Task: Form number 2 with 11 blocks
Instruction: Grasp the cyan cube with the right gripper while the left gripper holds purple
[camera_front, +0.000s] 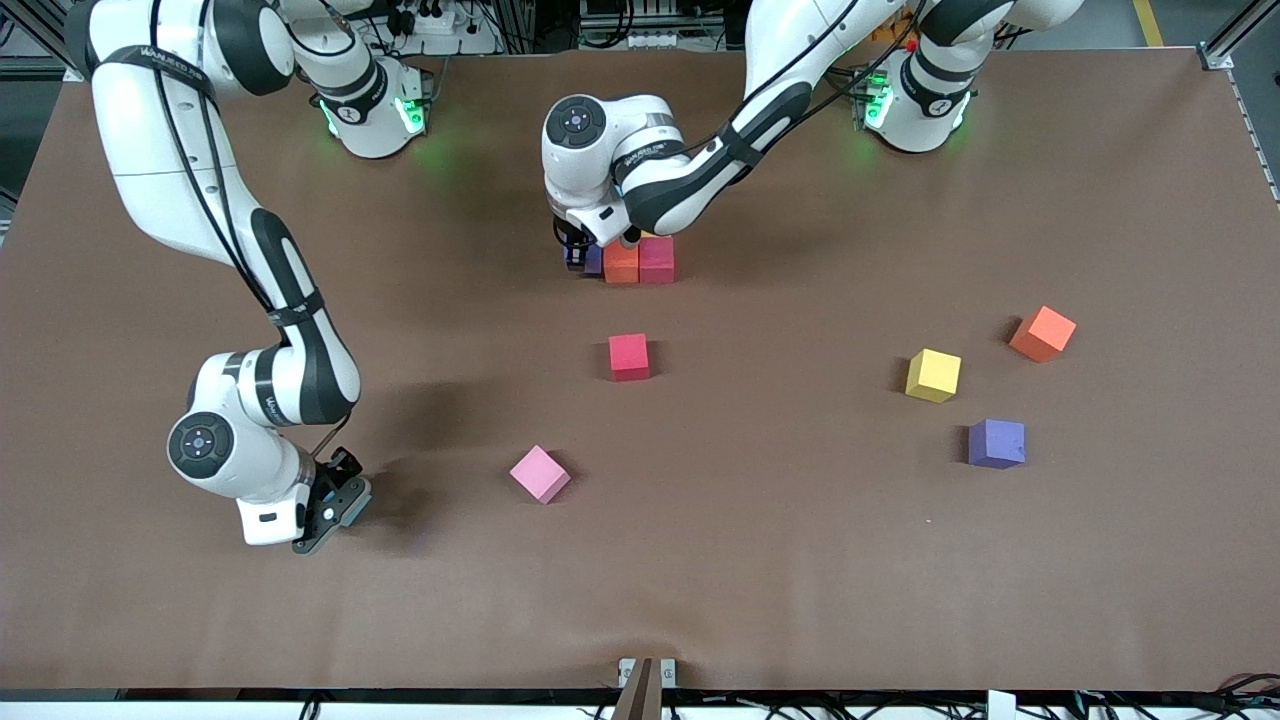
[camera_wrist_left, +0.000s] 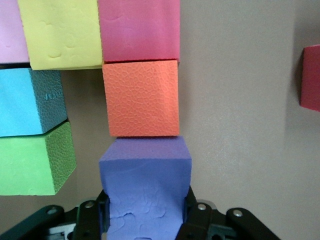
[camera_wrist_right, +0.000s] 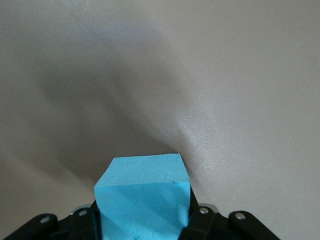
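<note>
The blocks lay scattered in the front view; the left gripper (camera_front: 578, 252) stood low at a purple block (camera_front: 592, 260) beside an orange block (camera_front: 621, 263), the right gripper (camera_front: 340, 500) near a pink block (camera_front: 540, 473). In the left wrist view, that purple block (camera_wrist_left: 145, 185) sat pinched between the jaws, touching the orange block (camera_wrist_left: 141, 98). In the right wrist view, a light blue block (camera_wrist_right: 143, 195) sat between the jaws.

The left arm reached from its base to mid-table with its wrist bent down and the left gripper (camera_front: 578, 256) clamped on a purple block (camera_wrist_left: 145, 192), while the right arm reached down the left side of the front view, the right gripper (camera_front: 340, 500) closing on a light blue block (camera_wrist_right: 142, 197).
</note>
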